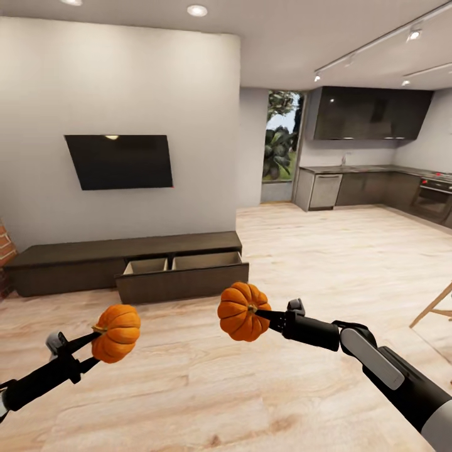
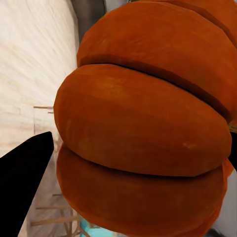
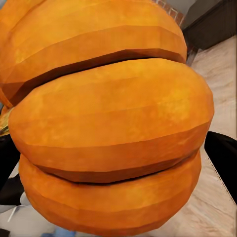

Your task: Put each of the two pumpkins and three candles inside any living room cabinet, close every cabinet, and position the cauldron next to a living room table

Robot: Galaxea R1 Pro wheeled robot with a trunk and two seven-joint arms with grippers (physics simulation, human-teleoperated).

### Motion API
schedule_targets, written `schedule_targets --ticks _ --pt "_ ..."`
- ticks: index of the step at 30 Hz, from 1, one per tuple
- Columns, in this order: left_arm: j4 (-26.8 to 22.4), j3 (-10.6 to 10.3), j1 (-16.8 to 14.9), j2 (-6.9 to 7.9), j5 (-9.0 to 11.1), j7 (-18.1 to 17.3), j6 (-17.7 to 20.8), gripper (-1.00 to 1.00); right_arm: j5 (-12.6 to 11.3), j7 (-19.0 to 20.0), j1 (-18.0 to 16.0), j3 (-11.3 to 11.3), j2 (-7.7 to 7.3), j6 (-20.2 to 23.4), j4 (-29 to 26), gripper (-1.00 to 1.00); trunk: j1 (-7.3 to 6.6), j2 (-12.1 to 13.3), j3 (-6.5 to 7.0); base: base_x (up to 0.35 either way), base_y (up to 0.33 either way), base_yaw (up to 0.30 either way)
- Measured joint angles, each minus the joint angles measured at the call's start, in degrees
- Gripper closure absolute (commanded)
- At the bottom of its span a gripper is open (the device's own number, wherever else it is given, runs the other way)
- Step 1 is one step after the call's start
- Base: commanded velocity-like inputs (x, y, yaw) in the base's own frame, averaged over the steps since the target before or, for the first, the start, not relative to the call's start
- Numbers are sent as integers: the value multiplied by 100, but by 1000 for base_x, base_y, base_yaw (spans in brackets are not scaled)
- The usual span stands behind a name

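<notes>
Each arm carries an orange ribbed pumpkin above the wooden floor. My left gripper [image 1: 94,342] is shut on one pumpkin [image 1: 118,333] at the lower left; up close that pumpkin [image 2: 148,123] sits between dark fingers [image 2: 22,182]. My right gripper [image 1: 260,312] is shut on the other pumpkin [image 1: 243,310], seen close in the right wrist view [image 3: 108,123]. Ahead, the long low dark-brown cabinet [image 1: 75,260] stands against the white wall, with a drawer [image 1: 182,276] at its right end pulled open and pale inside. Candles and cauldron are out of view.
A black TV [image 1: 119,161] hangs on the wall above the cabinet. Red brick [image 1: 5,245] shows at the far left. A kitchen with grey cupboards [image 1: 370,188] lies at the back right. A wooden leg [image 1: 433,304] stands at the right edge.
</notes>
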Motion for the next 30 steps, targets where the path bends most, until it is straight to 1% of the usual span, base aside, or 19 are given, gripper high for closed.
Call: schedule_targets --ticks 2,3,4,5,6,8,9,11,16,18,24,30 --pt "1 -3 -1 -3 -4 8 -2 100 0 2 0 -1 0 -2 23 100 0 0 0 168 0 4" --pt "36 17 29 31 -11 -36 40 100 -41 41 33 15 15 30 56 100 5 4 0 0 0 0" --pt "73 -25 63 64 1 -79 78 100 13 79 64 15 -18 17 96 100 5 5 -1 0 0 0" --pt "104 -30 97 98 41 -125 124 100 -28 124 69 17 -50 60 127 100 0 -5 -1 0 0 0" --pt "137 -1 130 132 57 -168 168 100 -53 164 68 13 -53 86 160 100 4 1 0 0 0 0" --pt "203 -18 197 199 107 -257 255 100 -104 249 63 13 -69 144 213 100 3 -1 0 0 0 0" --pt "236 -25 230 167 141 -302 301 100 -139 292 61 12 -73 176 246 100 3 -1 0 49 0 0" --pt "303 -74 299 103 145 -392 380 100 -200 355 61 6 -61 241 311 100 2 -1 0 168 0 0" --pt "359 -58 305 -43 158 -605 376 100 -272 355 61 -7 -53 288 482 100 3 0 0 122 0 0" --pt "359 -50 305 -46 156 -595 372 100 -256 347 61 -11 -50 291 551 100 3 -1 0 119 0 0" --pt "314 5 299 -56 164 -494 266 100 -223 311 61 -13 -44 279 753 100 1 -1 0 267 0 0" --pt "201 18 283 -57 172 -391 188 100 -215 222 61 -13 -44 283 754 100 3 0 0 147 0 0"
